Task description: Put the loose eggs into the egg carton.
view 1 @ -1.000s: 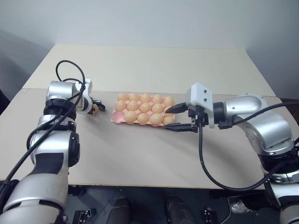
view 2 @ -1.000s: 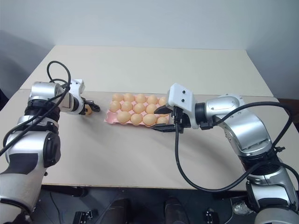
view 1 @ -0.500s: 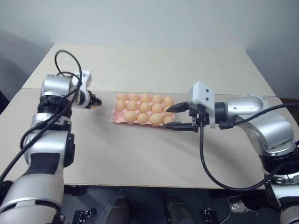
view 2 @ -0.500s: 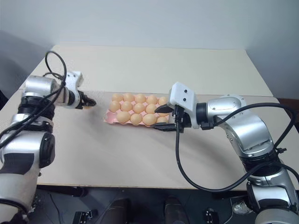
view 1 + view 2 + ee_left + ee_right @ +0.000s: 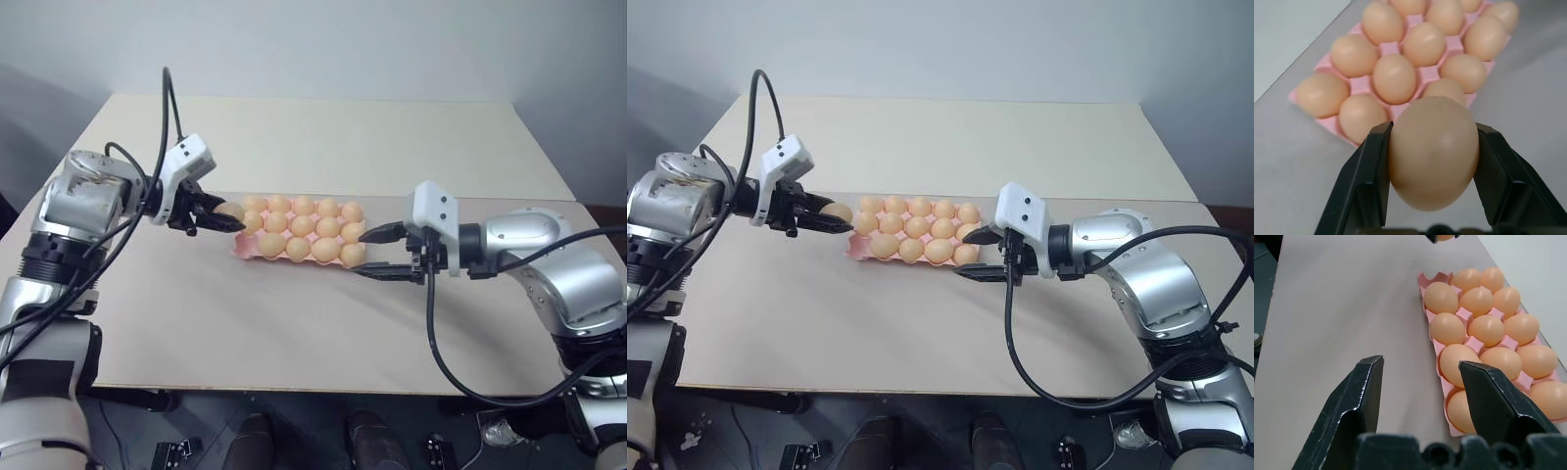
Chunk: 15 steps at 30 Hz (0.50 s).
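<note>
Right gripper: fingers apart, empty, hovering at near right corner of pink egg carton. Carton on beige table, three rows of five cups; 14 eggs seated, one cup at near left corner empty. Left gripper: clamped on one loose egg, held above carton's left end. Eggs total: 15 counted.
</note>
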Each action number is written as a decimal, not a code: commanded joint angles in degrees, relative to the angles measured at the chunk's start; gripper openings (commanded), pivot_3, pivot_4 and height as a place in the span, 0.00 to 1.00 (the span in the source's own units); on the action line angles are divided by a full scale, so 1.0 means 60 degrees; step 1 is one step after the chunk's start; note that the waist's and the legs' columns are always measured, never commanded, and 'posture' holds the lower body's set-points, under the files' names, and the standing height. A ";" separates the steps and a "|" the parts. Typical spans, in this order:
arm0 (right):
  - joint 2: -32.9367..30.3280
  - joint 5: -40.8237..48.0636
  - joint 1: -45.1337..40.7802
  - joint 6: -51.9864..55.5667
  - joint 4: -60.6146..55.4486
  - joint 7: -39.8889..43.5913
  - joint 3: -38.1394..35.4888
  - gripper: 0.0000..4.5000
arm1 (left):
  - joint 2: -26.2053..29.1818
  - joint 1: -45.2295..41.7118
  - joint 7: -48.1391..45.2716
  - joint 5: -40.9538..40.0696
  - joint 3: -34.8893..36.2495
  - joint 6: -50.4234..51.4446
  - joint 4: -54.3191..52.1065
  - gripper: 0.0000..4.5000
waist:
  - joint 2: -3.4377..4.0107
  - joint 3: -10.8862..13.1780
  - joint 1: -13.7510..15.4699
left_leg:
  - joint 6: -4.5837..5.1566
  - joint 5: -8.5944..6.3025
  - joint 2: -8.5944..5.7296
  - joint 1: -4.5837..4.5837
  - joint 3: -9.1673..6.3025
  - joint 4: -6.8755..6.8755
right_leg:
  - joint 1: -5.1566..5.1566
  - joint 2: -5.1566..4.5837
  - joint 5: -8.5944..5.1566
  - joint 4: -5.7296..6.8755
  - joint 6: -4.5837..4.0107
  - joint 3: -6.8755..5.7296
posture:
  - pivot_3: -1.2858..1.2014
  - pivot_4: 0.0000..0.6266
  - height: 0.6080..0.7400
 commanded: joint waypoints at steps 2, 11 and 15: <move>-0.0079 0.0183 0.0125 -0.0011 -0.0586 -0.0280 -0.0541 0.66 | -0.0235 -0.0128 0.0021 0.0467 -0.0244 -0.0506 0.0253 0.52 | 0.0000 0.0000 -0.0003 | 0.0001 0.0000 0.0000 -0.0001 0.0000 0.0002 | 0.0000 0.0000 0.0000 0.0002 0.0000 0.0000 | 0.52 0.24 1.00; -0.0078 0.0283 0.0267 0.0049 -0.0774 -0.0526 -0.0662 0.66 | -0.0634 -0.0101 0.0251 0.1348 -0.0574 -0.1373 0.1150 0.52 | 0.0000 0.0000 -0.0057 | 0.0014 -0.0007 0.0000 0.0000 -0.0002 0.0006 | -0.0001 0.0002 0.0000 0.0007 0.0000 0.0000 | 0.52 0.24 1.00; -0.0065 0.0310 0.0286 0.0030 -0.0786 -0.0561 -0.0672 0.66 | -0.0683 -0.0062 0.0264 0.1554 -0.0580 -0.1438 0.1235 0.52 | 0.0000 0.0000 -0.0056 | 0.0014 -0.0007 0.0000 -0.0001 -0.0003 0.0005 | -0.0001 0.0002 0.0000 0.0008 0.0000 0.0000 | 0.52 0.24 1.00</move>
